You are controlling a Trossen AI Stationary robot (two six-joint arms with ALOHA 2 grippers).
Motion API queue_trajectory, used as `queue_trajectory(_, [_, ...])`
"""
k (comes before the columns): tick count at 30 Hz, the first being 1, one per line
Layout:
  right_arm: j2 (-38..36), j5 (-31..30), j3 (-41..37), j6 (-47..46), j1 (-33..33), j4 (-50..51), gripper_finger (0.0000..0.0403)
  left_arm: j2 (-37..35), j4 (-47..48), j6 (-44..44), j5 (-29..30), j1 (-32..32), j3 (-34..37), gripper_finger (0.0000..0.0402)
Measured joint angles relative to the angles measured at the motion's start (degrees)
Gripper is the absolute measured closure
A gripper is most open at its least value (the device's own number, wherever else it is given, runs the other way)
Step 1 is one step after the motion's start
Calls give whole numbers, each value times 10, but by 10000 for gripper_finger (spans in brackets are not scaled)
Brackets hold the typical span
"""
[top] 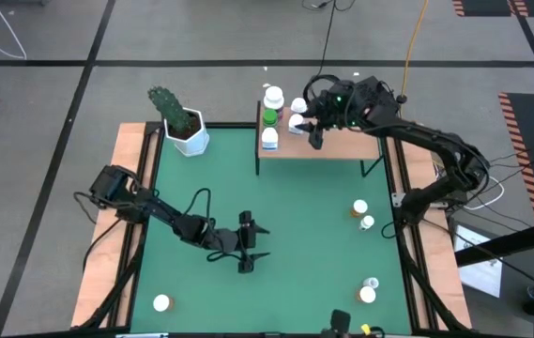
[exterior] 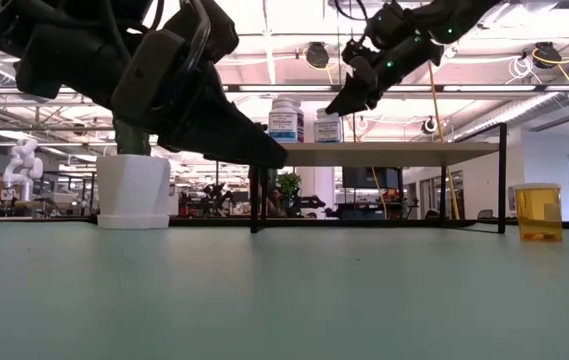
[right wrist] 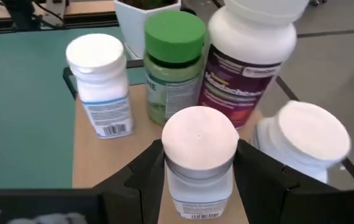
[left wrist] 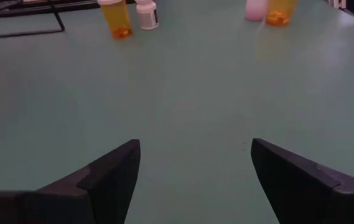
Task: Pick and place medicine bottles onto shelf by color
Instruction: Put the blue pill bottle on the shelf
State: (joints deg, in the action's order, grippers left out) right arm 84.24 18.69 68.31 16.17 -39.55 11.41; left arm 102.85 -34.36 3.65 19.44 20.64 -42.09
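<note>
The shelf (top: pixel 342 145), a light-wood board on black legs, stands at the mat's far edge. At its left end stand a large white bottle (right wrist: pixel 251 50), a green-capped bottle (right wrist: pixel 175 62), a white bottle (right wrist: pixel 99 81) and another white-capped bottle (right wrist: pixel 301 140). My right gripper (right wrist: pixel 200 165) is over that end, shut on a fifth white-capped medicine bottle (top: pixel 297 122). My left gripper (top: pixel 262 241) hovers open over the mat's middle, touching nothing. More bottles stand on the mat: an orange one (top: pixel 359 207), a white one (top: pixel 368 222), two near the right near corner (top: pixel 368 291) and one (top: pixel 160 302) near left. My right gripper pinches the white-capped bottle by its cap (right wrist: pixel 198 171), one finger (right wrist: pixel 145 177) on each side. The fingers come slanting down from the table's far right. The bottle is upright; its base is near the wrist view's lower edge, and in the low view it seems to stand on the shelf board (exterior: pixel 384 153).
A white hexagonal pot with a cactus (top: pixel 189 131) stands at the mat's far left corner, beside the shelf. Wooden strips (top: pixel 130 216) edge the green mat. The left wrist view shows two orange bottles (left wrist: pixel 116 18), a white one (left wrist: pixel 147 14) and a pink one (left wrist: pixel 256 9) ahead.
</note>
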Motion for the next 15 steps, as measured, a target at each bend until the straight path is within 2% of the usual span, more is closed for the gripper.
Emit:
queue_trajectory(6, [0,39,0,-5,-17,2,242,0,-5,-5,0,0,0,94])
queue_trajectory(15, [0,-8,0,0,-11,-4,192,0,7,25,1,0,0,94])
